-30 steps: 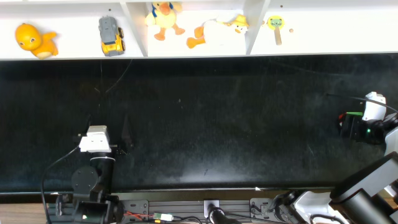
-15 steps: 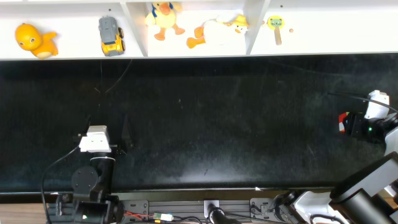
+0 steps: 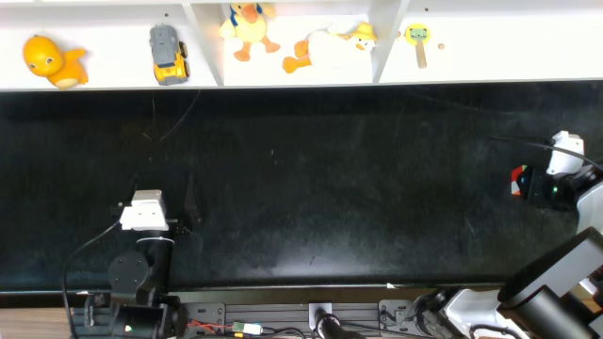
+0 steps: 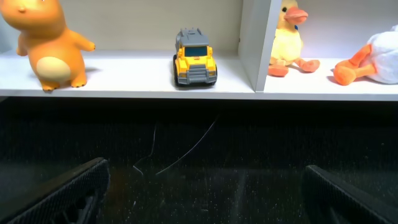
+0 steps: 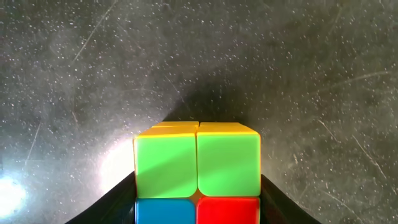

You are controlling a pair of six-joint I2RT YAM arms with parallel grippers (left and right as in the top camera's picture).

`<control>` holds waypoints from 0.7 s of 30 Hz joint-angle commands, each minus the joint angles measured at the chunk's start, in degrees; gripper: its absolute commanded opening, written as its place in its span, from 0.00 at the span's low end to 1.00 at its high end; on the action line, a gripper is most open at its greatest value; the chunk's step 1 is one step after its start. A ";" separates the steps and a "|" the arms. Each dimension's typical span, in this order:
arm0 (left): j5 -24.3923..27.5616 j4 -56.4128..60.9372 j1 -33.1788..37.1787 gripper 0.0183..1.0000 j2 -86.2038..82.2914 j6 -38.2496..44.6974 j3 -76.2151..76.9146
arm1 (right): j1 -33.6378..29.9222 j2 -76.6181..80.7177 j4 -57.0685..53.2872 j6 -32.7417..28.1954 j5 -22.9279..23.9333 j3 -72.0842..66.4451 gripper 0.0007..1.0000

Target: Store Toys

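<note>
My right gripper (image 5: 197, 208) is shut on a small colour cube (image 5: 197, 167) with green, blue, red and yellow faces, held just above the black table (image 5: 74, 74). From above, that gripper (image 3: 524, 181) is at the table's far right, with a red corner of the cube (image 3: 514, 177) showing. My left gripper (image 3: 162, 190) stands open over the table's left front, nothing between its fingers (image 4: 68, 193). On the white shelf (image 3: 301, 77) at the back sit an orange creature (image 3: 52, 58), a yellow truck (image 3: 169, 54), a duck plush (image 3: 249, 28), a white plush (image 3: 330, 47) and a small green toy (image 3: 418, 40).
White dividers (image 3: 207, 42) split the shelf into compartments. The left wrist view faces the orange creature (image 4: 46, 40), the truck (image 4: 194, 56) and the duck plush (image 4: 291, 37). The black table (image 3: 330, 188) stretches wide between the two arms.
My right gripper has shifted slightly left and toward the shelf with the cube, and the cube's red corner is still in sight. The left arm has not moved.
</note>
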 commanded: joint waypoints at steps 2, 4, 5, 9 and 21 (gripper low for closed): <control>0.11 -0.09 0.00 1.00 -0.52 1.25 -0.13 | 2.95 -1.95 0.09 1.73 0.02 2.43 0.48; 0.11 -0.09 0.00 1.00 -0.52 1.22 -0.13 | 3.93 -2.62 0.07 2.51 0.04 3.96 0.48; 0.11 -0.11 0.00 1.00 -0.52 1.25 -0.13 | 4.39 -2.82 0.04 2.91 0.04 4.74 0.48; 0.11 -0.11 0.00 1.00 -0.52 1.25 -0.13 | 7.72 -3.13 -0.28 4.74 0.11 12.24 0.49; 0.11 -0.09 0.00 1.00 -0.52 1.25 -0.13 | 15.37 0.68 -1.16 7.76 0.28 28.59 0.51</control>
